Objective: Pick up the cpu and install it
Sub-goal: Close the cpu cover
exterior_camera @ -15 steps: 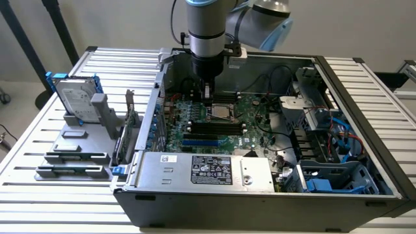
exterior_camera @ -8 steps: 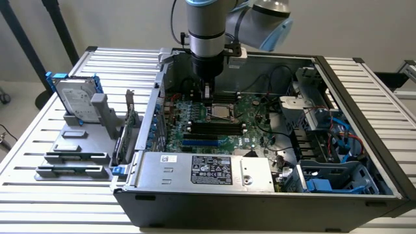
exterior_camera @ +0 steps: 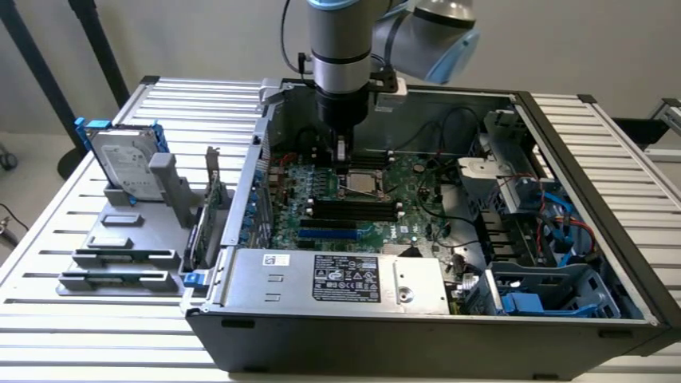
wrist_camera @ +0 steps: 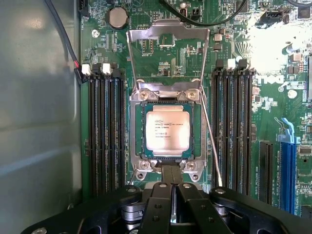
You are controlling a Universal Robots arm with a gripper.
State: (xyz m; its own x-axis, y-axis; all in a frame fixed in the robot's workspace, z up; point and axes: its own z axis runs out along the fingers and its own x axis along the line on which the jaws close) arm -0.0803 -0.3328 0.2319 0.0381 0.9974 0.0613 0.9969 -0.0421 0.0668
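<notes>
Seating step: judged from how things lie, the cpu (wrist_camera: 161, 127) is already in its socket (wrist_camera: 138, 146), so the work in hand is settling it flat rather than carrying it.
Pincer: the gripper (wrist_camera: 171, 170) has its two fingers pressed together with nothing between them, their tips at the socket's edge just beside the chip.
Contact: they may be touching the chip's rim or only the metal frame; the wrist view does not settle which.
Doing it well: any push should be light and straight down, never sideways, since a chip dragged in its socket could sit crooked.
Clearances: the load plate (wrist_camera: 168, 34) stands flipped open on the far side of the socket from the fingers, and the thin lever (wrist_camera: 209, 141) runs along one side; both are best left unbumped.
Cpu, place: mid motherboard (wrist_camera: 253, 112), between two banks of memory slots (wrist_camera: 105, 131), inside the open computer case (exterior_camera: 426, 335).
Cpu, look: small flat square, silvery lid with fine dark print, narrow green rim, lying level and square to the frame.
</notes>
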